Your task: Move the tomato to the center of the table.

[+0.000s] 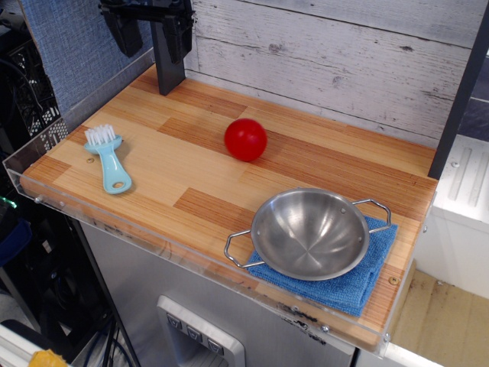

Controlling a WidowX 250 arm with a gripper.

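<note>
The tomato [245, 139], a glossy red ball, lies on the wood-plank table [183, 176] near its middle, slightly toward the back. My gripper [149, 42] hangs high above the table's back left corner, well away from the tomato. Its two black fingers [173, 42] are spread apart with nothing between them.
A light blue brush with white bristles [109, 160] lies at the left. A steel bowl [309, 232] sits on a blue cloth [351, 284] at the front right. A dark post [170, 73] stands at the back left. A clear acrylic rim [153, 238] edges the table.
</note>
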